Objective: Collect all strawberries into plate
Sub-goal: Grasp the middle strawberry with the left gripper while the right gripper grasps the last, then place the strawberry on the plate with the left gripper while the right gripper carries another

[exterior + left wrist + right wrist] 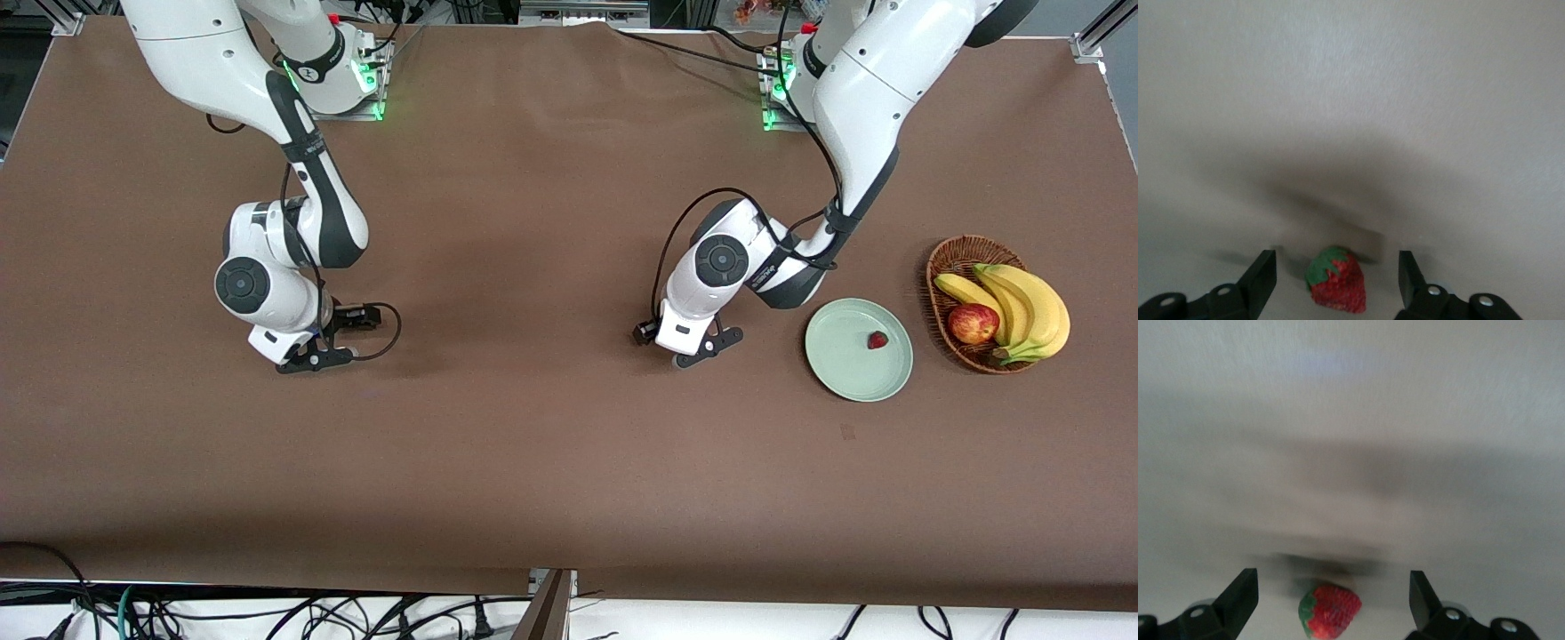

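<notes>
Nearest the front camera, my pale mint-green round plate (845,369) holds one tiny red strawberry (877,340). Left gripper (1337,280) and right gripper (1333,597) each straddle another berry (1335,289) (1329,611), jaws unclenched, poised to grasp.

One strawberry (877,340) lies on the plate (845,364) beside the basket (947,267).

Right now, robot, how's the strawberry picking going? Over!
Left gripper down at the table, fingers apart around a strawberry. Right gripper the same, open around another strawberry. One strawberry on plate. Nothing blocking.
</notes>
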Robot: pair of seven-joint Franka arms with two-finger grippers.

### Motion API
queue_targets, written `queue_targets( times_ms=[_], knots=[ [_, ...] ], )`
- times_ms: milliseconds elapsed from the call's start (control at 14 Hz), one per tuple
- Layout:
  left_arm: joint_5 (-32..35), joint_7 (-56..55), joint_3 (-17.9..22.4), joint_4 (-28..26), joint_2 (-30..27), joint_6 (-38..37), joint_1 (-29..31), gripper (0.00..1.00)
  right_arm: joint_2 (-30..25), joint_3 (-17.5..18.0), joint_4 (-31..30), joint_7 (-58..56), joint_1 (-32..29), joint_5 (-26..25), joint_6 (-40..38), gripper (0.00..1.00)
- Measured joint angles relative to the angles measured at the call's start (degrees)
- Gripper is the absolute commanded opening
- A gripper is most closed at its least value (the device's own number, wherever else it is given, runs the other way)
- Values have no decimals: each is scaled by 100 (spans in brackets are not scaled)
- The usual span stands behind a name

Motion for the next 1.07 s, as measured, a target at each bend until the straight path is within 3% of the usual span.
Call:
queue_targets(
  times_ms=[71, 214, 285, 356, 641, 712, 1068],
  knots=[
    [0, -45, -1, -25, 0, 0, -38, 43, -35, 23, -102, -1, 3, 0, 54, 100],
    [0, -86, -1, -28, 0, 0, -76, 15, -77, 65, -270, -1, 11, 0, 166, 100],
    [0, -88, 0, -27, -1, 0, -75, 7, -82, 73, -329, -1, 15, 0, 212, 98],
    [0, -88, -1, -27, -4, 0, -76, 6, -82, 76, -371, -1, 17, 0, 250, 93],
    [6, -88, 30, -2, -34, -30, -63, 6, -84, 77, -426, -28, 17, 0, 274, 55],
    [34, -82, 47, 35, -78, -195, -44, 6, -84, 77, -426, -30, 17, 0, 274, 50],
    [180, 1349, 68, 656, -640, -2627, 390, 7, -145, 73, -465, -40, 16, -2, 247, 50]
  ],
)
